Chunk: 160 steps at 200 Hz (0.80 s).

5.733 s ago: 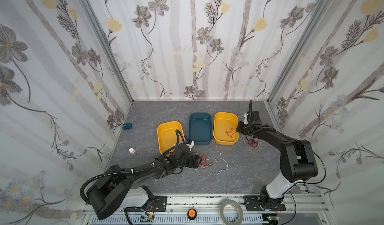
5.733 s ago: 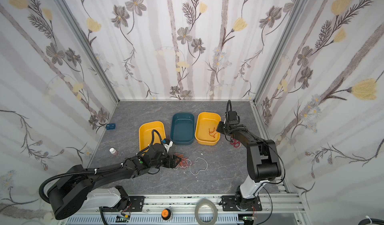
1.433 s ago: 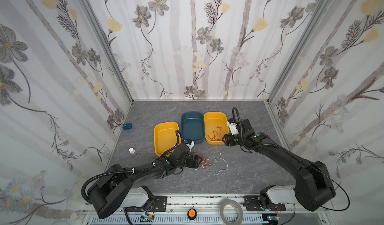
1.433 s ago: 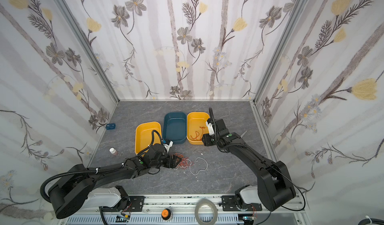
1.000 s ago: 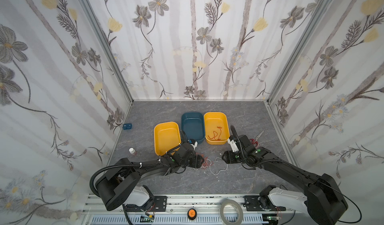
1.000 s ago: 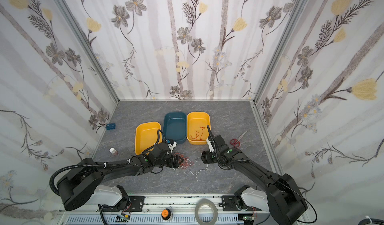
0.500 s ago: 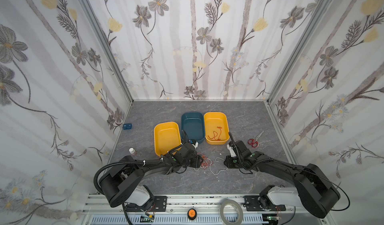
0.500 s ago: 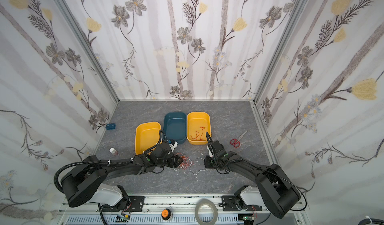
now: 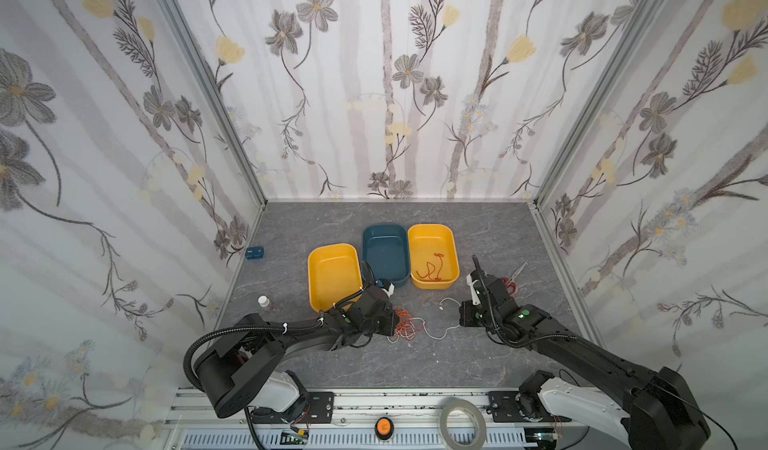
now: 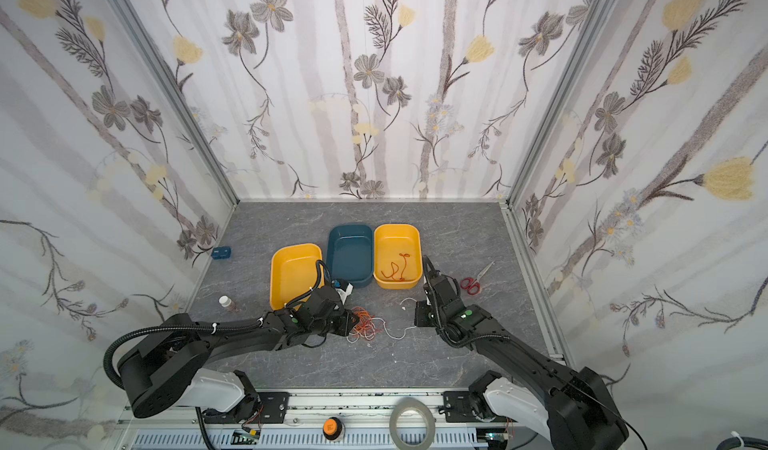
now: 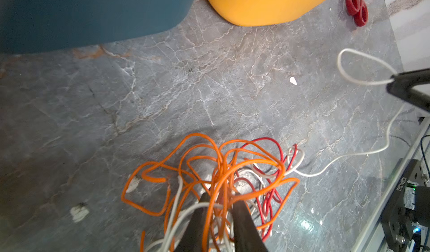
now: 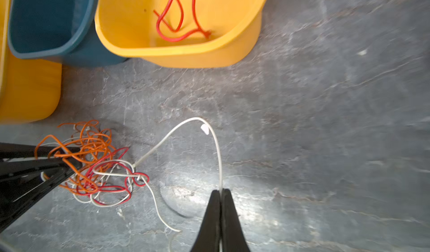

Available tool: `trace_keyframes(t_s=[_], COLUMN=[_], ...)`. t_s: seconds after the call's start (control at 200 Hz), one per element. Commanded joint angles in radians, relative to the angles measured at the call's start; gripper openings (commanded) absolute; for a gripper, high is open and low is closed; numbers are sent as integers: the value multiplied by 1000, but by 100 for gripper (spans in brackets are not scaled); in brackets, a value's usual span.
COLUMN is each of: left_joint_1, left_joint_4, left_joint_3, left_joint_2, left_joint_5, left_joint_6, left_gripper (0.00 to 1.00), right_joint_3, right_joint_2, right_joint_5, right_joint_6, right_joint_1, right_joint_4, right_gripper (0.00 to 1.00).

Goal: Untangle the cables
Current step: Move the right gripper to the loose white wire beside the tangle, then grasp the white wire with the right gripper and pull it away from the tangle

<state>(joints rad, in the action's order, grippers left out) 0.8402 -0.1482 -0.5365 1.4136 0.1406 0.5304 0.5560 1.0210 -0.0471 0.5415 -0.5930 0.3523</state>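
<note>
Grey marble counter (image 9: pixel 374 364). Left jaws pinch tangle (image 11: pixel 221 169); right jaws clenched on white cable (image 12: pixel 219 160). Draw white cable away slowly, tangle anchored; ease off if knot (image 12: pixel 139 176) tightens.

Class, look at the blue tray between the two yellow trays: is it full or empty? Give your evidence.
Empty: the blue tray shows only its bare floor in both top views.
</note>
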Motion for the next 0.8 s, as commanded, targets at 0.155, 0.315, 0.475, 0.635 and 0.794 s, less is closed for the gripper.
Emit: trace_keyframes(t_s=[0.155,0.315,0.475,0.635,0.794], left_joint_1=[-8,-17,-26,-31,-36], left_joint_4=[37,59,106,151,184], left_joint_3=[4,9,7,19,30], left_joint_2=[-28,-43,-70,-109,-130], left_joint_5=[-40,-47,-68,-102,-112], left_joint_6=[9,18,27,37,46], left_gripper=[14,8,6,4,3], right_joint_3=[78,99,134,183,250], right_joint_2=[-136,-183,-193,-194,-178], right_joint_5=[-180,-201,-225,-265,-262], right_joint_6=[-67,-60,-39,-50,-82], right_joint_1=[100,216,268,331,441], right_joint_4=[220,277,285,294,286], right_gripper=[0,0,0,0,0])
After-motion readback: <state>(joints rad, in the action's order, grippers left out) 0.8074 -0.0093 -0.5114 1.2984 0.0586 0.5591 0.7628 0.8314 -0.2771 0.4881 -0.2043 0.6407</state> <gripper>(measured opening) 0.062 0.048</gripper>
